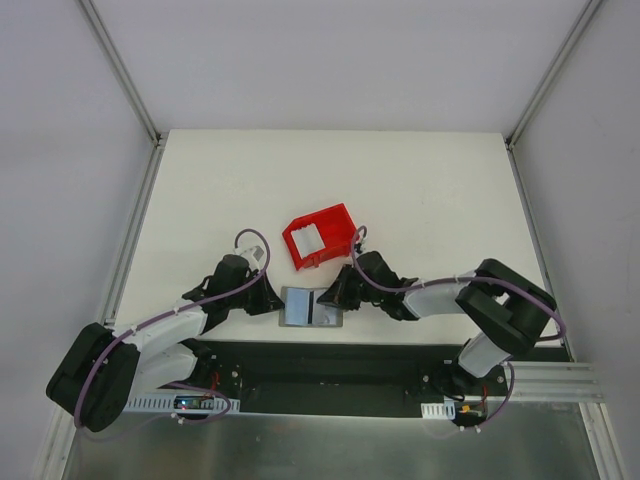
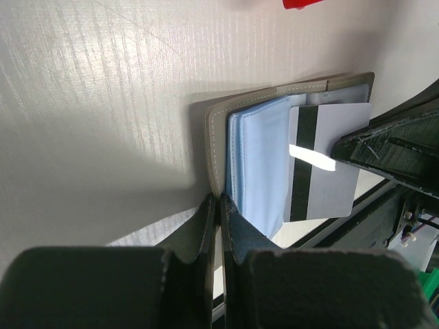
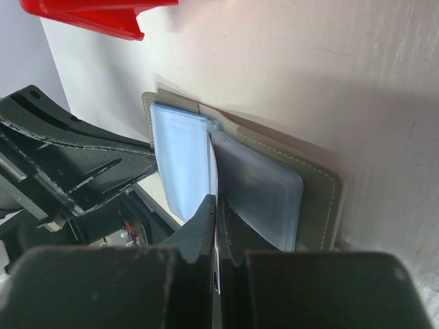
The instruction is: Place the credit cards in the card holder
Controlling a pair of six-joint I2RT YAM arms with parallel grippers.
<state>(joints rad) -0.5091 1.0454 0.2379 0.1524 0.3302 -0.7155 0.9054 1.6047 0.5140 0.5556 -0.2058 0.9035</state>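
Observation:
The grey card holder [image 1: 310, 307] lies open on the table near the front edge, its pale blue sleeves [image 2: 257, 157] facing up. My left gripper [image 2: 221, 200] is shut on the edge of its grey cover [image 2: 217, 137]. A pale credit card [image 2: 329, 164] with a black stripe stands over the holder's other half, pinched by my right gripper [image 3: 217, 202], which is shut on it. In the right wrist view the card [image 3: 215, 175] shows edge-on between two sleeves of the card holder [image 3: 315, 199]. Both grippers [image 1: 272, 298] [image 1: 335, 290] flank the holder.
A red plastic bin [image 1: 320, 237] sits tilted just behind the holder, and its corner shows in both wrist views [image 2: 309, 3] [image 3: 89, 14]. The black base plate [image 1: 330, 365] runs along the table's near edge. The left gripper's body [image 3: 75, 161] is close to the holder's left side.

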